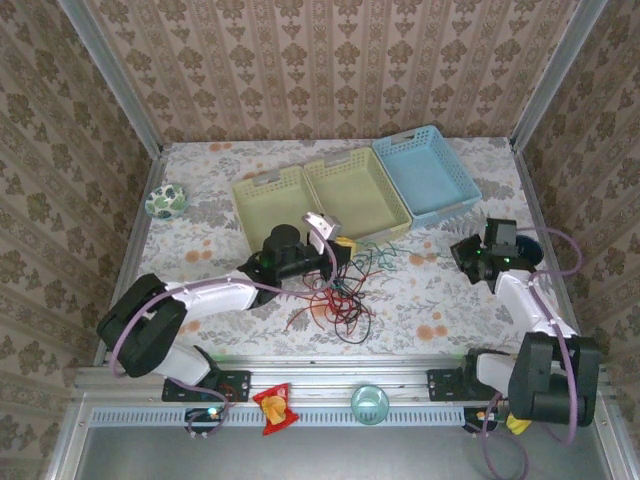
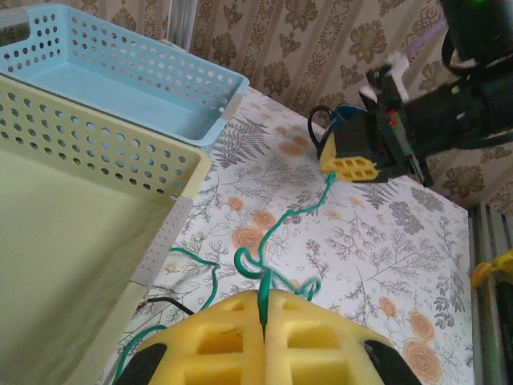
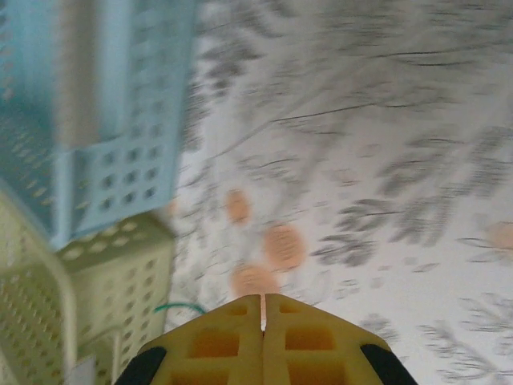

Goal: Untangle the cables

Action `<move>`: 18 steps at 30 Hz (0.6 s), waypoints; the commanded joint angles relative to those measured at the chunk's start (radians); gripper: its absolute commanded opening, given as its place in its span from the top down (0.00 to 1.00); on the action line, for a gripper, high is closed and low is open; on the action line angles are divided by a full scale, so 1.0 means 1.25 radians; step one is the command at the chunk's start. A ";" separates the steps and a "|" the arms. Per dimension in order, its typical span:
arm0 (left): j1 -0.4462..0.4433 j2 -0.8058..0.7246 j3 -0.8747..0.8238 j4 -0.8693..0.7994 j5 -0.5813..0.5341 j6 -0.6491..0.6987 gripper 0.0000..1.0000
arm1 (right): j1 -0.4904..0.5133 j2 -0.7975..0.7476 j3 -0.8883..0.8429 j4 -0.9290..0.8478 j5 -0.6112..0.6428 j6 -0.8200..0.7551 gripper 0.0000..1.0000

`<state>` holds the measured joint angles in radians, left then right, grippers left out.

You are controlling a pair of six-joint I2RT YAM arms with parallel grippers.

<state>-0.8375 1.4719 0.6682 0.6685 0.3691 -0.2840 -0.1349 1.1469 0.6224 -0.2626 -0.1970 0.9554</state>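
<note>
The three cables lie in a loose tangle on the floral tabletop [image 1: 440, 300], just toward 6 o'clock from its middle in the top view. The red cable [image 1: 312, 314] loops through the heap toward 7 o'clock. The black cable [image 1: 352, 336] curls at the 6 o'clock edge of the heap. The green cable [image 2: 264, 281] rises out of the heap's 12 o'clock side.

The left gripper [image 2: 263, 309] hangs at 12 o'clock of the tangle, just beside the near wall of the middle yellow-green basket [image 1: 355, 195]. Its yellow fingers are pressed fully together, with the green cable pinched in the seam between them. In the left wrist view that cable curls away over the tabletop toward the right gripper [image 2: 353, 167].

The right gripper [image 1: 462, 252] sits at 3 o'clock of the tangle, well apart from it and just toward 6 o'clock from the blue basket [image 1: 425, 175]. In its wrist view the fingers meet tight, and nothing can be seen between them. A short green loop shows near the corner of a yellow-green basket there.

A second yellow-green basket [image 1: 272, 202] stands at 9 o'clock of the middle one, touching it.
</note>
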 commanded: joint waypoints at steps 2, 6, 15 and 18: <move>-0.012 0.014 0.037 0.034 0.003 0.015 1.00 | 0.102 -0.003 0.069 -0.069 0.109 -0.083 1.00; -0.018 0.016 0.045 0.004 0.016 0.026 1.00 | 0.131 0.001 0.060 -0.118 0.155 -0.090 0.83; -0.041 0.026 0.048 -0.068 0.022 0.064 1.00 | 0.144 -0.062 0.039 -0.157 0.191 -0.140 0.36; -0.050 0.048 0.051 -0.067 0.024 0.064 1.00 | 0.164 -0.045 0.054 -0.156 0.149 -0.169 0.34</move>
<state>-0.8902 1.5036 0.7044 0.6121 0.3805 -0.2329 0.0475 1.0870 0.6666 -0.4278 -0.0002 0.7975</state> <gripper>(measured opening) 0.050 0.658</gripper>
